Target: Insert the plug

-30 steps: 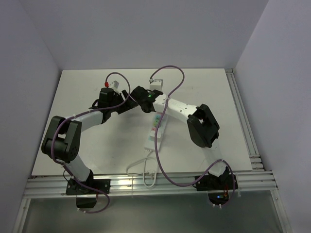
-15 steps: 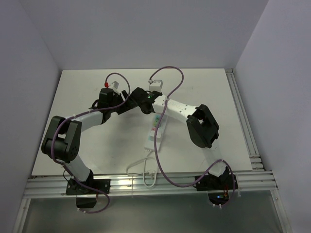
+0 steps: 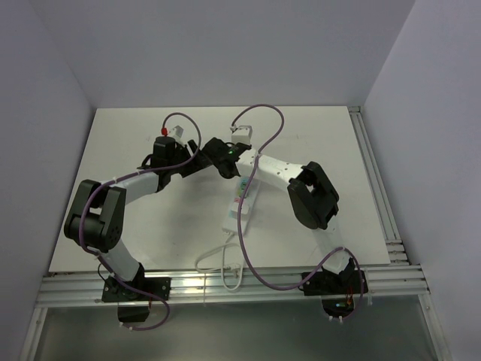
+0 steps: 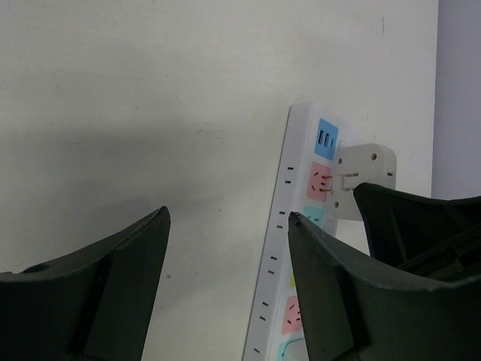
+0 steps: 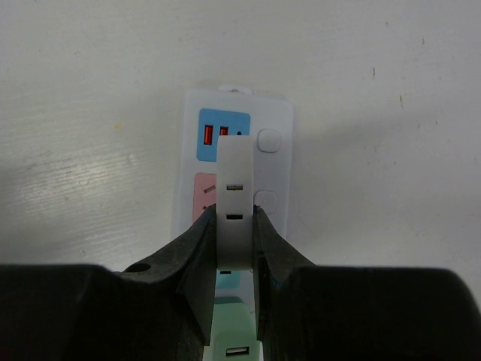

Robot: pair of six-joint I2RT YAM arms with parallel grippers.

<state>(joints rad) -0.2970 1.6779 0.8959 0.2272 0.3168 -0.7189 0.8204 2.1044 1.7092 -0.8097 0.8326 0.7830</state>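
At power strip (image 5: 282, 171), right hand (image 5: 234, 226) grips plug (image 5: 234, 169).

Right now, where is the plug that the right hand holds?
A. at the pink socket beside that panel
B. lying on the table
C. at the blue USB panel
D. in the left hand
A: the white plug, clamped in the right hand, has its prongs at the pink socket of the power strip.

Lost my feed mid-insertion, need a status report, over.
Right end effector shut on plug. Left end effector open, empty, beside power strip. Prongs at pink socket, not flush. Nothing in the way.
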